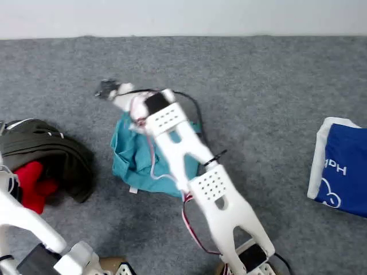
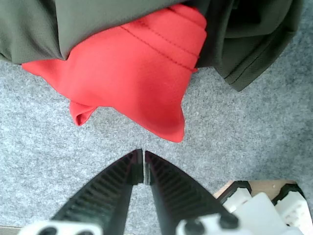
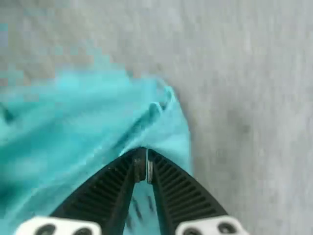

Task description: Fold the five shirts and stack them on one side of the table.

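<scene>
right hand [image 3: 145, 164]: clenched, tips together on the crumpled teal shirt [image 3: 73, 122]. folds of the cloth run up into the tips, so it reads as pinching an edge of the fabric. the rest of that view is soft, hard to say more.

from the high view, the white right arm [image 1: 212, 189] lies diagonally over the teal shirt. the shirt sits bunched up, unfolded, near the middle of the grey carpet-like tabletop [image 1: 269, 97]. red and white wires [image 1: 192, 229] run down along the arm towards its base.

left hand [image 2: 144, 169]: clenched on nothing. its black ribbed fingers [image 2: 112, 186] meet at the tips with bare grey tabletop under them. it's near the crumpled red shirt [image 2: 132, 83], not touching it.

the red shirt is partly tucked under the dark olive shirt [image 2: 98, 24], which drapes over its far side. in the high view those two make one loose pile at the left edge of the tabletop, well apart from the teal shirt. the white left arm [image 1: 23, 220] is in the near left corner, just beside the pile.

far right edge: a folded blue and white item [image 1: 338, 169] with white print on the blue, well apart from everything else. can't tell if it's a shirt.
</scene>
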### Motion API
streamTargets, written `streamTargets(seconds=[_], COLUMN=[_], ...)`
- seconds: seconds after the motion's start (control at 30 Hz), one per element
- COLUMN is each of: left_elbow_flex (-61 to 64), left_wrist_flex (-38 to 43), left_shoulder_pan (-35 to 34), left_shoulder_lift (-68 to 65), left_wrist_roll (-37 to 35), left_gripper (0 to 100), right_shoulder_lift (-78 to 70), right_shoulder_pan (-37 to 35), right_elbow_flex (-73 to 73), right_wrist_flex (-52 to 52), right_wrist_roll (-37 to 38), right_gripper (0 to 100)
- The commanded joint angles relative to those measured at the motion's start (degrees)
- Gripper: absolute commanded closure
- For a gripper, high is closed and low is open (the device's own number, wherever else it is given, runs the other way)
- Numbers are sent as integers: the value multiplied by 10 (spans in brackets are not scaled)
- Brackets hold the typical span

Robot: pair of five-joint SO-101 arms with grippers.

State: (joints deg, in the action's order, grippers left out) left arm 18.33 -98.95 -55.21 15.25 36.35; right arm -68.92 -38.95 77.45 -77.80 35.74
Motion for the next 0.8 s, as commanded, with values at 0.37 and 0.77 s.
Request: streamTargets(seconds=[0.37,0.77], left_elbow_flex=[-6,-5], left_wrist_flex=[18,19], left_shoulder_pan=[4,-34], left_shoulder_lift=[12,10], left_wrist_roll=[2,2], left_gripper=[985,985], right_shoulder_lift=[115,109], right_shoulder_pan=[-14,-68], right_elbow_flex=[27,14], right_wrist_flex=[-108,-249], right_wrist_roll=[1,-50], right_gripper=[989,988])
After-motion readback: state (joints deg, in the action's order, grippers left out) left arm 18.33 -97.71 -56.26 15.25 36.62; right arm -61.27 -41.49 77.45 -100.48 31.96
